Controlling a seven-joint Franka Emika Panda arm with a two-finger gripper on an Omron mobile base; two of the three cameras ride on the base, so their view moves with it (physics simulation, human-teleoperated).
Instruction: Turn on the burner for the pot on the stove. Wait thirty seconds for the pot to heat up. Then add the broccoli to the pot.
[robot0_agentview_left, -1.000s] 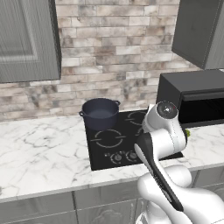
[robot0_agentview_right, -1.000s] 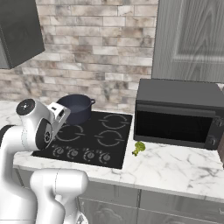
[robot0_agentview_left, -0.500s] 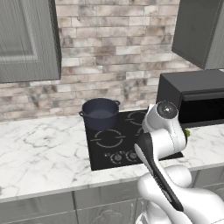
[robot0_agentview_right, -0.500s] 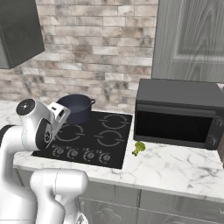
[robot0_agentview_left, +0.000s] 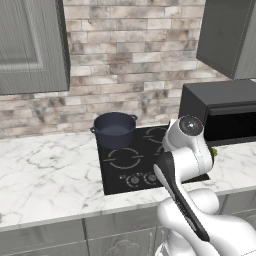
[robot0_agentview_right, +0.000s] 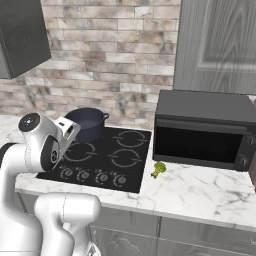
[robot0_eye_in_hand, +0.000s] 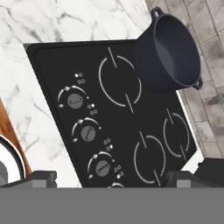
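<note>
The pot (robot0_agentview_left: 115, 129) sits on the far left ring of the stove (robot0_agentview_right: 116, 167), with nothing visible inside it. The gripper (robot0_eye_in_hand: 111, 178) hangs above the stove's near edge, over the row of knobs (robot0_eye_in_hand: 88, 132), jaws wide apart and holding nothing. The broccoli (robot0_agentview_right: 159, 169) lies on the marble counter (robot0_agentview_right: 195, 192) just right of the stove, in front of the microwave (robot0_agentview_right: 202, 129).

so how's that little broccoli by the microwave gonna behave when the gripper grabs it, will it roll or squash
The broccoli looks tiny beside the pot, so it is probably very light. Its lumpy, uneven shape suggests it would wobble or tip rather than roll far on the smooth marble counter. The bushy head may give slightly under pressure; the open gripper would probably hold the stem more firmly.
</note>
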